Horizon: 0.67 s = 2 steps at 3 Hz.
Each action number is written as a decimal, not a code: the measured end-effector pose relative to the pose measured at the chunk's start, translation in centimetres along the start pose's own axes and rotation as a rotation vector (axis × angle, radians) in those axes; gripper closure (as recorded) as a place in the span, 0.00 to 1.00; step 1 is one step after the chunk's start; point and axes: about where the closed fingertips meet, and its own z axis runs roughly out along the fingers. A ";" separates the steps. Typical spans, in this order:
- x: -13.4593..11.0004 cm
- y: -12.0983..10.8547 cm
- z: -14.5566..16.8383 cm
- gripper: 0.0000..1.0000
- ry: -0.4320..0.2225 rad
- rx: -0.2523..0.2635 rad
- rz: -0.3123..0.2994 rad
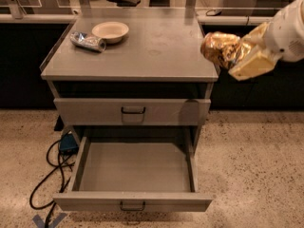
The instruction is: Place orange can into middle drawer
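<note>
Closed on the orange can (217, 49), the gripper (236, 56) is shown at upper right. The can is pinched between its cream fingers and held in the air just off the right edge of the cabinet top (156, 56). From the left: a dark cable (45, 175) is laid on the speckled floor; a silver-blue can (88, 42) is set on its side just beside a cream bowl (110, 31) at the top's back left corner. Below the top, an upper drawer (133, 112) is shut, and the middle drawer (135, 167) is pulled out with nothing seen in its tray. Grasp and lift are judged complete; carriage down and leftward over the tray, and release, are not yet done.
</note>
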 end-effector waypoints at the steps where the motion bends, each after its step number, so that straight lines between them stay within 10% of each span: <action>1: 4.5 3.7 5.3 1.00 0.012 -0.098 0.083; 2: 7.9 5.7 9.9 1.00 0.026 -0.188 0.155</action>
